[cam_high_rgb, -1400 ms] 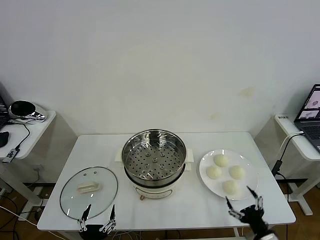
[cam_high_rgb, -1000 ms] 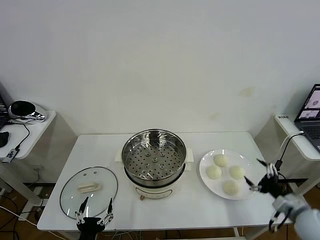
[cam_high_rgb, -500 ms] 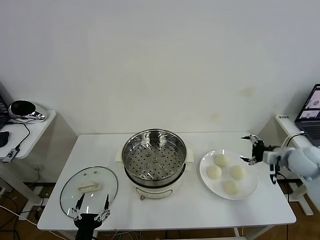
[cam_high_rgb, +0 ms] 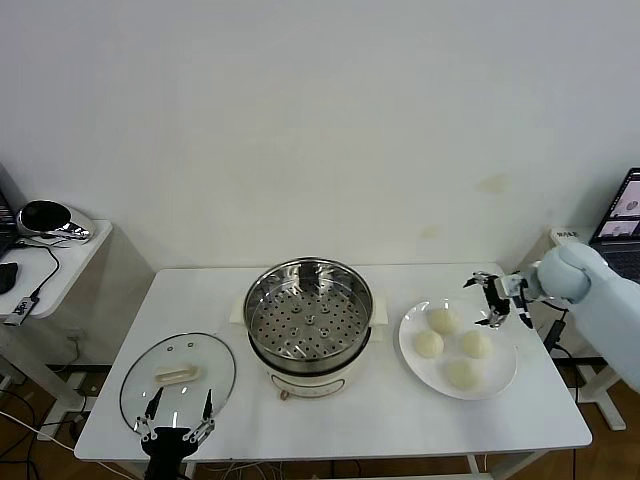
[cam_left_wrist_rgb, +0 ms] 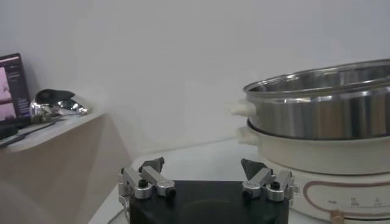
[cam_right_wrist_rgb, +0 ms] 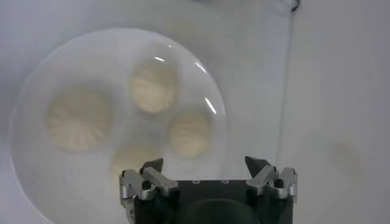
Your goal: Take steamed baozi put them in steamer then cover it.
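Several cream-white baozi [cam_high_rgb: 441, 320] lie on a white plate [cam_high_rgb: 500, 375] at the table's right. The steel steamer [cam_high_rgb: 308, 320] stands uncovered at the centre, its perforated tray bare. Flat on the table to the left lies the glass cover [cam_high_rgb: 178, 378]. My right gripper [cam_high_rgb: 492, 300] hangs open above the plate's far right rim, holding nothing. In the right wrist view the baozi [cam_right_wrist_rgb: 155, 85] sit on the plate [cam_right_wrist_rgb: 216, 103] just beyond the gripper [cam_right_wrist_rgb: 205, 167]. My left gripper [cam_high_rgb: 178, 415] is open at the table's front edge by the cover. In the left wrist view the gripper [cam_left_wrist_rgb: 203, 167] faces the wall, the steamer [cam_left_wrist_rgb: 323, 115] off to the right.
A side table with a shiny silver object [cam_high_rgb: 55, 222] stands at the left. At the right a desk carries a laptop [cam_high_rgb: 622, 225] with a cable hanging down. The wall runs close behind the table.
My right arm moved from the table's front right edge, swung back along the right side and now hangs over the plate. The left gripper shifted slightly at the front edge.
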Robot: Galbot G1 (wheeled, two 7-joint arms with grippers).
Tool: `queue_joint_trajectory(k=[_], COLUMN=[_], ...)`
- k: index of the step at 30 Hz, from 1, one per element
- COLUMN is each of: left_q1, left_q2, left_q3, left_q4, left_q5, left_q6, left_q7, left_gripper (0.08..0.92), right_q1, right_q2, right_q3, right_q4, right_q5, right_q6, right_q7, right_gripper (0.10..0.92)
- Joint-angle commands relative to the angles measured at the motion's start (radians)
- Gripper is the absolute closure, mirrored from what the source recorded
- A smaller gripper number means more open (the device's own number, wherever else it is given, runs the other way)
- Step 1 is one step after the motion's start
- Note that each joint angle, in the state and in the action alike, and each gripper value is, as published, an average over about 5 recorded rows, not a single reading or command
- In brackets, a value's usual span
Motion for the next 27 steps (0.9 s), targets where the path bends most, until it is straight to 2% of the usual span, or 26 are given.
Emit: queue_joint_trajectory(k=[1, 20, 27], left_q1=[0.005, 0.01, 0.009], left_q2=[0.003, 0.006, 0.006], left_q3=[-0.015, -0.02, -0.019], left_q4=[-0.006, -0.014, -0.015], left_q5=[-0.001, -0.001, -0.001], left_q6=[0.001, 0.001, 0.001], left_q7=[0.0, 0.006, 0.007], left_gripper=[0.177, 0.177, 0.177], right_q1=[0.16, 0.119, 0.113], right_q2=[0.166, 0.342, 0.364], right_q3=[-0.187, -0.118, -0.12], right_q4=[-0.247, -0.461, -0.483], right_q5=[-0.024, -0.101, -0.112], right_q6=[0.033, -0.018, -0.024], right_q7=[-0.07, -0.082, -0.083], right_gripper=[0.203, 0.203, 0.203])
